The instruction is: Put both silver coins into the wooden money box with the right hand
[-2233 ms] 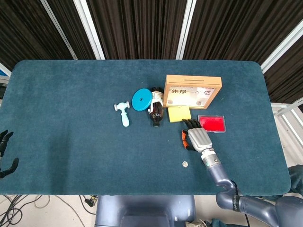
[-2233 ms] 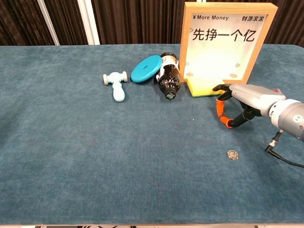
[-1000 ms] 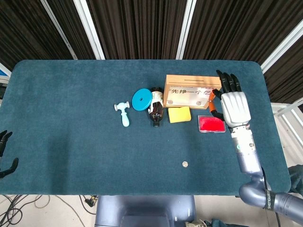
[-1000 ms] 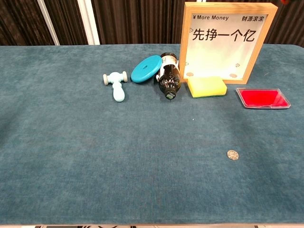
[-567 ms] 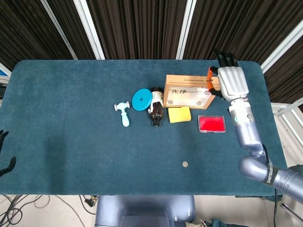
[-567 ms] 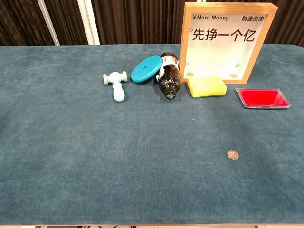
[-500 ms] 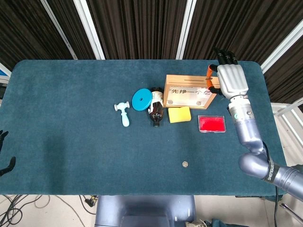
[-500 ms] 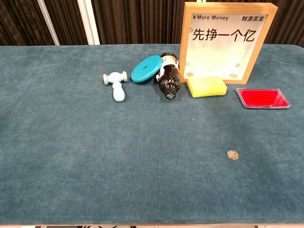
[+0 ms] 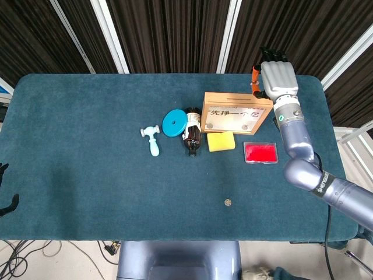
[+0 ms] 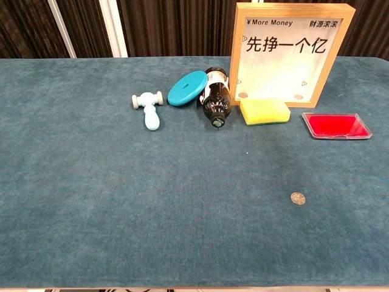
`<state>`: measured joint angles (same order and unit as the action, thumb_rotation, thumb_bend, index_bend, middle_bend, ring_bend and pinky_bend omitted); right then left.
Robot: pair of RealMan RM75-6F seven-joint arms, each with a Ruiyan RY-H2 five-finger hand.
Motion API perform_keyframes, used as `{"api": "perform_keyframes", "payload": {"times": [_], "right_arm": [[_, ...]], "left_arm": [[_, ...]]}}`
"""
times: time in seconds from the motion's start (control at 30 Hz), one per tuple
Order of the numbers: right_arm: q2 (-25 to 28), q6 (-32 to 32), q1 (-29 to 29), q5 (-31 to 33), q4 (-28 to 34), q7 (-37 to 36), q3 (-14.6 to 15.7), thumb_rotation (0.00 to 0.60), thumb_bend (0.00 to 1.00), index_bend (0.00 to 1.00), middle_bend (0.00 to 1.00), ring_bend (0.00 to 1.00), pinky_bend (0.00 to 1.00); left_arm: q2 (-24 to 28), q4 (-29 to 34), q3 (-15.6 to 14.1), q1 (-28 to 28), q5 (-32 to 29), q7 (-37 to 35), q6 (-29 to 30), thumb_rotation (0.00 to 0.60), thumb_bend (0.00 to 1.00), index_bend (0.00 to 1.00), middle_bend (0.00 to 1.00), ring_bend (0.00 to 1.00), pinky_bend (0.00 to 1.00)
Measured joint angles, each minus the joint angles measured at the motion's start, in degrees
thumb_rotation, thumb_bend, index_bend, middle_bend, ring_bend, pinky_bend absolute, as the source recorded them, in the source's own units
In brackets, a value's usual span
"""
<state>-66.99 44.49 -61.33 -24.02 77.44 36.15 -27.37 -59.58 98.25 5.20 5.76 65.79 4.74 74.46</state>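
right hand (image 9: 276, 76): risen from the desk near the sponge (image 9: 221, 142) to above the money box (image 9: 236, 112)

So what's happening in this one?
The right hand is raised over the far right end of the wooden money box, by its top edge; the head view does not show whether it holds a coin. One silver coin lies on the table nearer the robot, untouched. The left hand sits idle at the table's near left edge. A yellow sponge and a red case lie by the box.
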Motion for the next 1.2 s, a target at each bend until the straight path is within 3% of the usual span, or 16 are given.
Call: {"api": "perform_keyframes", "payload": {"times": [0.23, 0.4, 1.2], "right_arm": [[-3.77, -0.53, -3.42, 3.53, -4.99, 1.35, 3.74, 0.6, 0.55, 0.7, 0.01, 0.0, 0.0], [-4.68, 0.04, -4.13, 4.14, -5.58, 1.11, 4.72, 0.6, 0.55, 0.7, 0.01, 0.0, 0.0], [-3.32, 1.47, -5.71, 7.68, -1.61, 0.91, 7.75, 0.6, 0.55, 0.7, 0.01, 0.0, 0.0]], "left_arm": [[0.25, 0.17, 0.0, 0.1, -0.01, -0.57, -0.34, 0.6, 0.4, 0.06, 0.0, 0.0, 0.0], [0.42, 0.14, -0.06, 0.08, 0.17, -0.92, -0.36, 0.6, 0.4, 0.06, 0.0, 0.0, 0.0], [0.61, 0.08, -0.22, 0.04, 0.91, -1.87, -0.18, 0.6, 0.4, 0.06, 0.0, 0.0, 0.0]]}}
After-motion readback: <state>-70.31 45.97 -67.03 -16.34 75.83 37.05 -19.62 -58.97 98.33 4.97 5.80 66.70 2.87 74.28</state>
